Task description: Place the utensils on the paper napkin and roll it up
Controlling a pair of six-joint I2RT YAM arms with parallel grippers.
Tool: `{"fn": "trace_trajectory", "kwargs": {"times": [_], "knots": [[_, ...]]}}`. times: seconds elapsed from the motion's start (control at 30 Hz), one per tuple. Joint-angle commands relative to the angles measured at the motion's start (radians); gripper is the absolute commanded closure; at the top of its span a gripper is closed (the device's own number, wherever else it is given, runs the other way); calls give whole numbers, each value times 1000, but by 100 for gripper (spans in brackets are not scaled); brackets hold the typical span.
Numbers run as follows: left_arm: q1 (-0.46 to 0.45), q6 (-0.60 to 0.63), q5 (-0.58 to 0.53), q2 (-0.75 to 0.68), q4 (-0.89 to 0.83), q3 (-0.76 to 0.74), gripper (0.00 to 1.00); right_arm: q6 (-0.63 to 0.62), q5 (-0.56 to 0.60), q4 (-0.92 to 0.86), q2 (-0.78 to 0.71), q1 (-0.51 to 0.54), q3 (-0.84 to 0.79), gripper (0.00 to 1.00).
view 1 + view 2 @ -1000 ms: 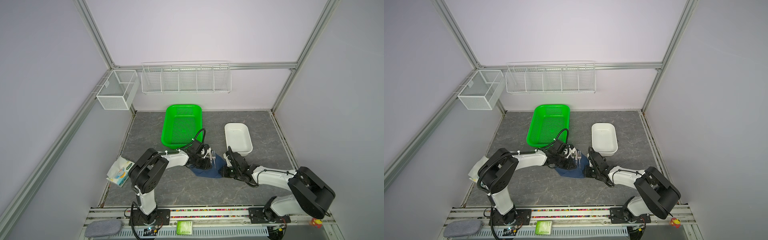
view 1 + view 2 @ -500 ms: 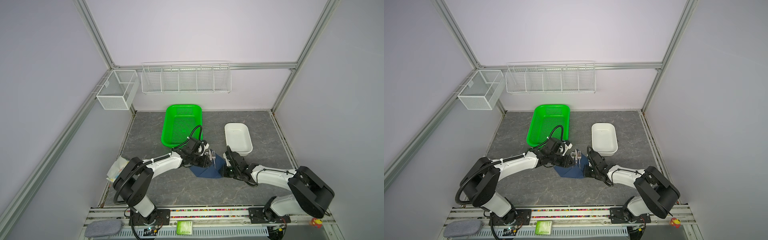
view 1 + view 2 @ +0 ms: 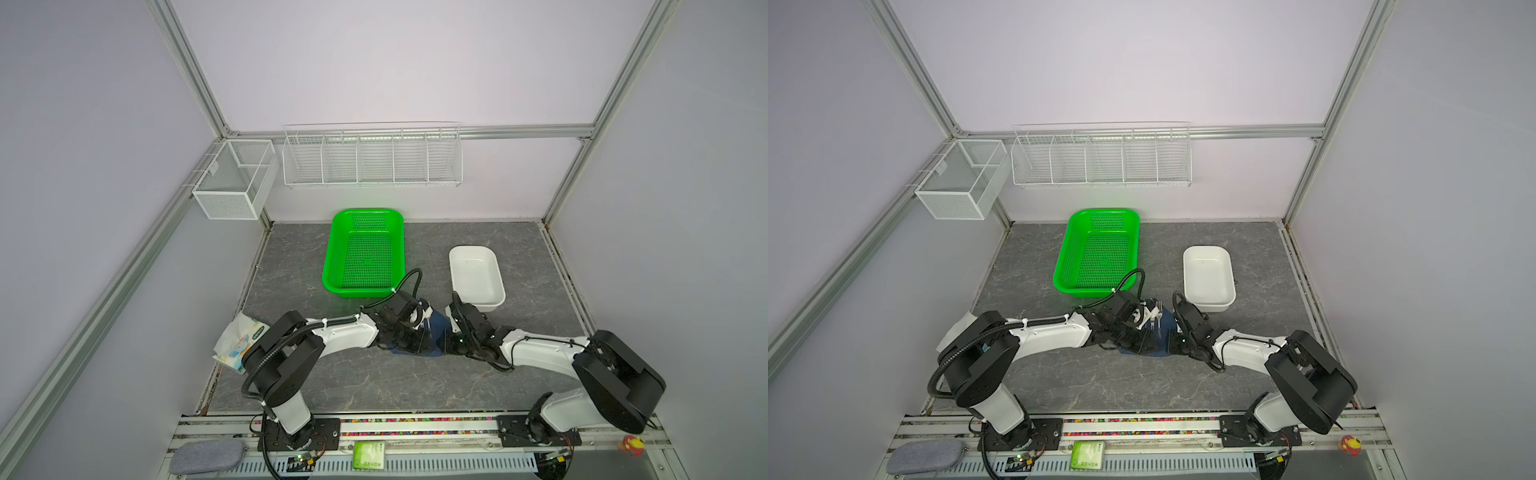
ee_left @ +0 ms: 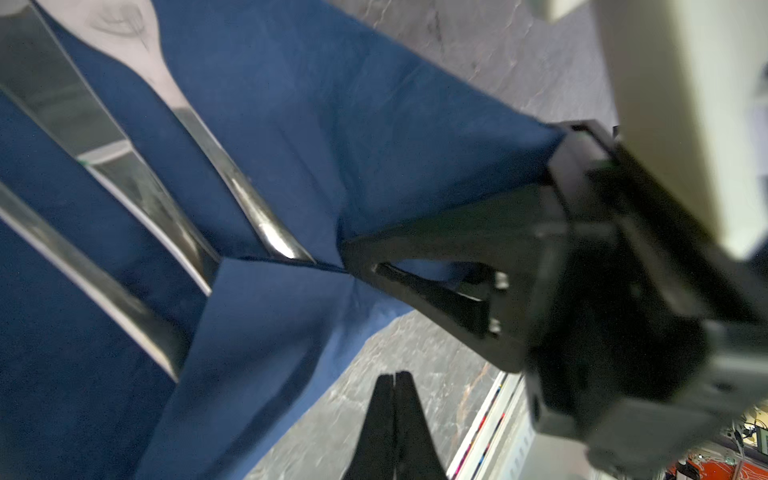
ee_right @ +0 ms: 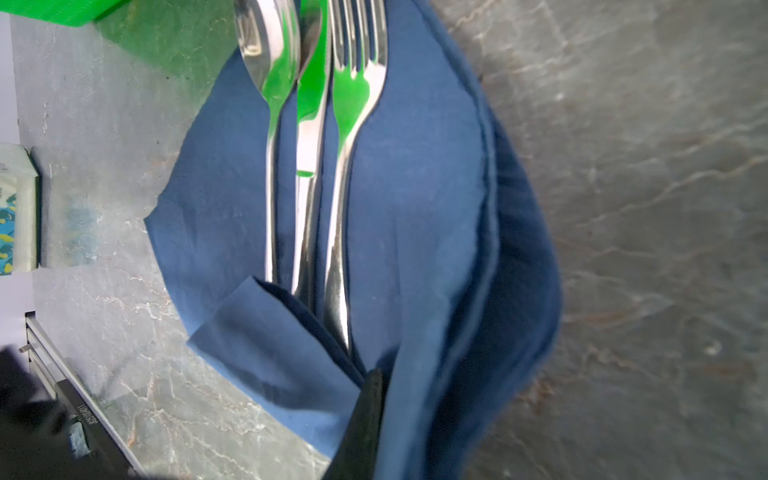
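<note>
**Right gripper pinches napkin; left gripper closed and empty**

The navy napkin lies mid-desk, just near of the green basket. It sits between the two arms. The spoon, knife and fork lie side by side on it, heads pointing far. Their handle ends are tucked under a folded-over corner. The right gripper pinches the napkin's right side, which curls up over itself. The left gripper has its fingers pressed together on nothing, over bare desk just beside the napkin.
</note>
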Motion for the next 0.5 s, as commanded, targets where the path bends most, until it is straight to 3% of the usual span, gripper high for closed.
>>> {"fn": "trace_trajectory", "kwargs": {"times": [0.0, 0.47], "knots": [[-2, -21, -26, 19, 8, 28, 100, 13, 9, -9, 8, 11, 14, 88], [-3, -30, -83, 79, 32, 15, 100, 15, 4, 0, 1, 10, 12, 87]]}}
